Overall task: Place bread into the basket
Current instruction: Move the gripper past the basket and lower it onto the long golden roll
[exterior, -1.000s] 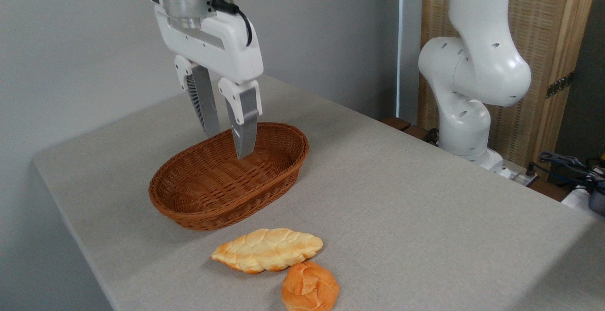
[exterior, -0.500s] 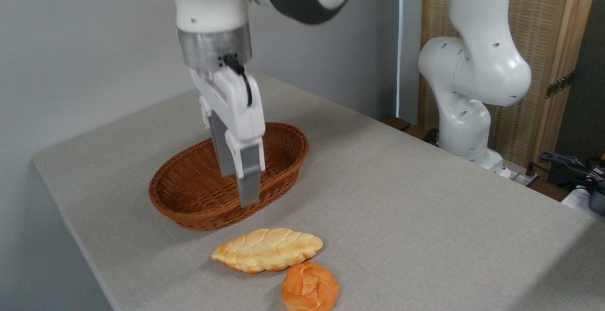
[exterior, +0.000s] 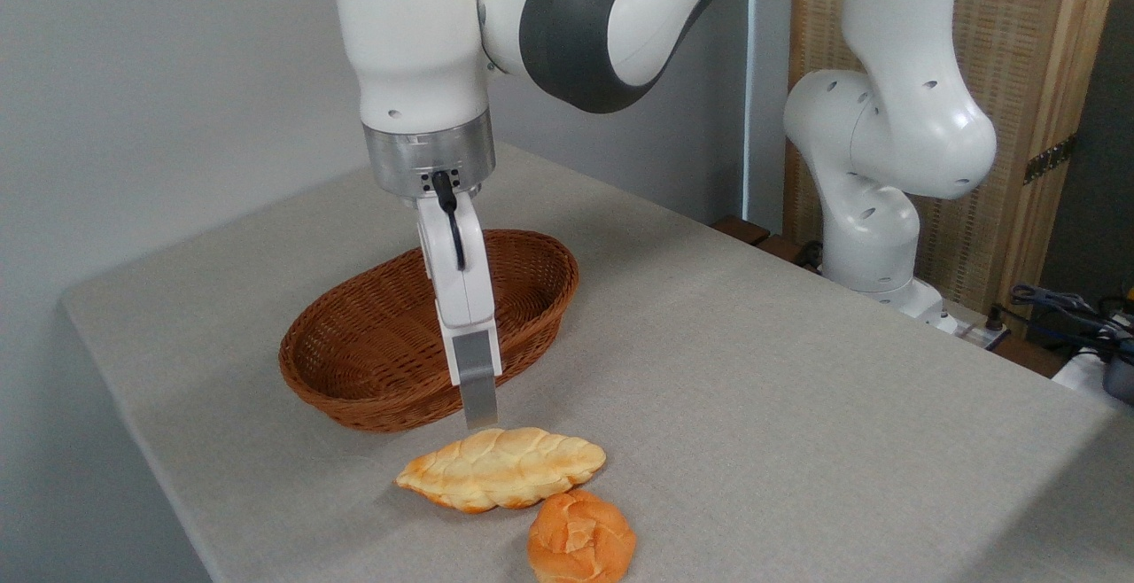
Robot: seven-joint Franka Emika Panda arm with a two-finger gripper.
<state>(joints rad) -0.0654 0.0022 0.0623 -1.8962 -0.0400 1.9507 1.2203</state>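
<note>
Right now gripper point(exterior: 479, 415) is hovering just above bread point(exterior: 501, 468), whose long axis is running left-right beside basket point(exterior: 372, 401); jaw state hidden edge-on, can't tell.

1. From where I stand, no word, number or brand mark can be read anywhere.
2. The white arm point(exterior: 620, 25) and its base column point(exterior: 886, 149) show only plain shells with small round holes, no lettering.
3. The gripper point(exterior: 479, 419) body is bare white and grey, edge-on to me, with no label.
4. The basket point(exterior: 354, 379), the bread point(exterior: 501, 468) and the round bun point(exterior: 580, 537) carry no tags or stickers.
5. The grey table point(exterior: 797, 370) top is unmarked.
6. The wooden panel point(exterior: 1036, 78) behind has a small dark metal fitting, too small to show any print.
</note>
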